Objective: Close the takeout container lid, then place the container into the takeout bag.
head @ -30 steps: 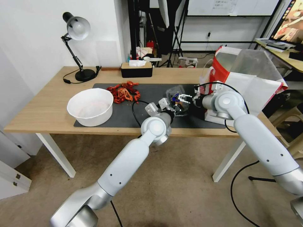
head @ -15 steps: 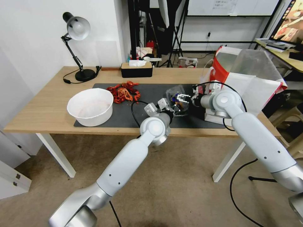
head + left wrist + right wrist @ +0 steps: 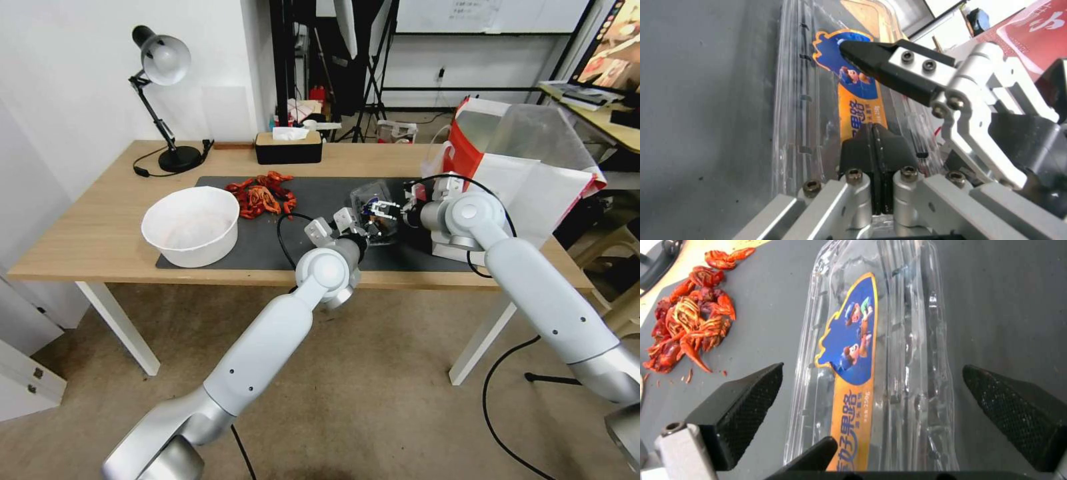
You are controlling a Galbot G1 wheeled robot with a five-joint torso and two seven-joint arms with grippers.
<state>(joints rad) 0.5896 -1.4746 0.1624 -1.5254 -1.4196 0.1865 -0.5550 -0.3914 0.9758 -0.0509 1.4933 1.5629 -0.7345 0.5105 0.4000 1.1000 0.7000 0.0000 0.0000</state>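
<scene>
The takeout container (image 3: 371, 199), a clear clamshell with a blue and orange label, sits on the dark mat (image 3: 300, 253). Its lid (image 3: 849, 340) lies down over the box. My right gripper (image 3: 381, 210) comes at it from the bag side; it (image 3: 872, 369) is open, one finger on each side of the container (image 3: 911, 340). From the near side, my left gripper (image 3: 355, 227) is shut, and its (image 3: 876, 128) tips rest against the labelled lid (image 3: 858, 110). The right fingers hover on either side of the label. The takeout bag (image 3: 533, 180) stands open at the table's right end.
A large white bowl (image 3: 191, 225) sits at the mat's left end, with a pile of red crayfish (image 3: 261, 193) behind it. A desk lamp (image 3: 163, 107) and a black tissue box (image 3: 288, 148) stand along the table's back edge.
My right arm has slid slightly left, bringing its open gripper farther over the container. The left arm has barely moved.
</scene>
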